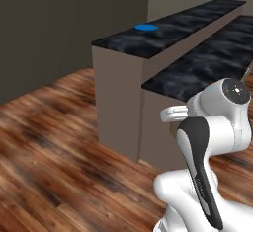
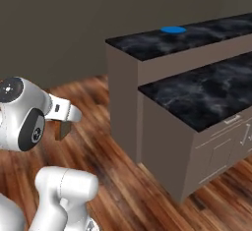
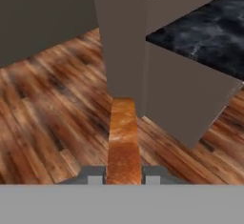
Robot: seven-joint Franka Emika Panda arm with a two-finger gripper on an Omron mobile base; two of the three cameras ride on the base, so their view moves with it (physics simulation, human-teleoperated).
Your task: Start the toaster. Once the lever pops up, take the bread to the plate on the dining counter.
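Observation:
In the hand view my gripper (image 3: 124,175) is shut on the bread (image 3: 123,137), an orange-brown crusted slice seen edge-on, sticking out between the two finger tips above the wooden floor. The blue plate (image 1: 146,27) (image 2: 173,29) lies on the black marble top of the dining counter (image 1: 188,21) (image 2: 206,32), near its close end. My hand (image 1: 173,112) (image 2: 61,111) hangs over the floor, short of the counter's beige end panel and lower than its top. The toaster is out of view.
A lower black marble counter (image 1: 212,60) (image 2: 206,90) (image 3: 205,32) with pale cabinet fronts adjoins the dining counter on the right. Wooden floor (image 1: 54,142) spreads to the left. A dark wall (image 1: 59,23) stands behind.

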